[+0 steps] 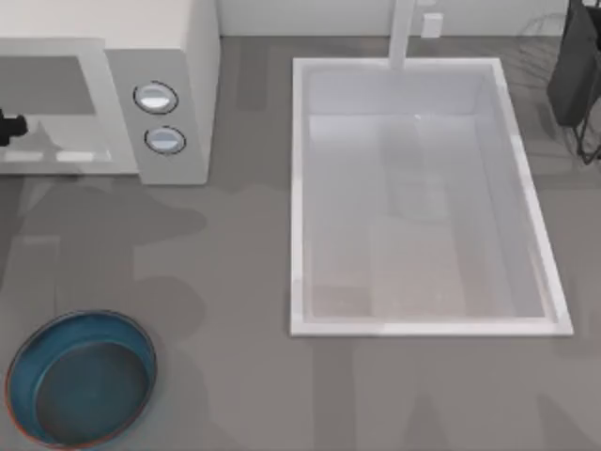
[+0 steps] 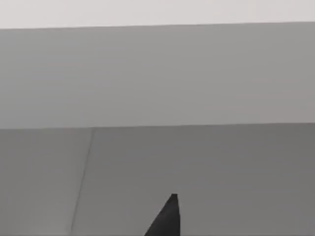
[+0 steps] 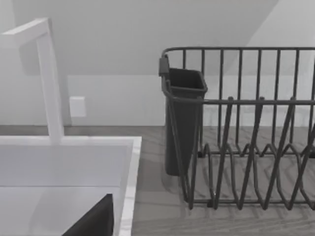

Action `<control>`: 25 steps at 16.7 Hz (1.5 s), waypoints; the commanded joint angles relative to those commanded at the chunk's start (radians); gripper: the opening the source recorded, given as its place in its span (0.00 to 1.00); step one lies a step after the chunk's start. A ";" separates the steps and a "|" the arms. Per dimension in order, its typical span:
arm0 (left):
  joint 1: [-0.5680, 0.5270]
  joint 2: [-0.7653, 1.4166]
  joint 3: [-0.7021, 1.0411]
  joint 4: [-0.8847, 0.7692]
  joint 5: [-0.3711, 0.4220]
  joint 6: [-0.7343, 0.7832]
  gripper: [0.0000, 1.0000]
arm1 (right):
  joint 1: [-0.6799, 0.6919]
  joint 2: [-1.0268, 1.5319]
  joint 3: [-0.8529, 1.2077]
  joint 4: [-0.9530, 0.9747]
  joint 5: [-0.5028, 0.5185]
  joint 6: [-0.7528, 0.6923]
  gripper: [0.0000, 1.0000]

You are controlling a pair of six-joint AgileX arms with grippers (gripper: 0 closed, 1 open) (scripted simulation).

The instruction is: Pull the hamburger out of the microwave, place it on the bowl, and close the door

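Note:
The white microwave [image 1: 169,56] stands at the table's back left, its two round knobs [image 1: 156,97] facing front. Left of the knobs is the door [image 1: 52,103] with its greyish window; I cannot tell if it is ajar. A black part of my left gripper [image 1: 9,127] shows at the left edge, in front of that window. In the left wrist view a dark tip of that gripper [image 2: 167,219] points at flat grey surfaces close up. The teal bowl [image 1: 80,390] with its reddish rim sits empty at the front left. The hamburger is hidden.
A white sink [image 1: 300,188] with a faucet [image 3: 49,83] fills the middle and right. A dark wire dish rack [image 3: 246,147] with a cutlery holder [image 1: 573,66] stands at the back right. A dark part of my parked right gripper [image 3: 93,221] hangs by the sink's rim.

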 joint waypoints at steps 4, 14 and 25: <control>-0.011 0.009 0.011 -0.021 -0.006 -0.022 0.00 | 0.000 0.000 0.000 0.000 0.000 0.000 1.00; -0.251 0.054 0.298 -0.622 -0.167 -0.636 0.00 | 0.000 0.000 0.000 0.000 0.000 0.000 1.00; -0.649 0.155 0.609 -1.706 -0.539 -1.829 0.00 | 0.000 0.000 0.000 0.000 0.000 0.000 1.00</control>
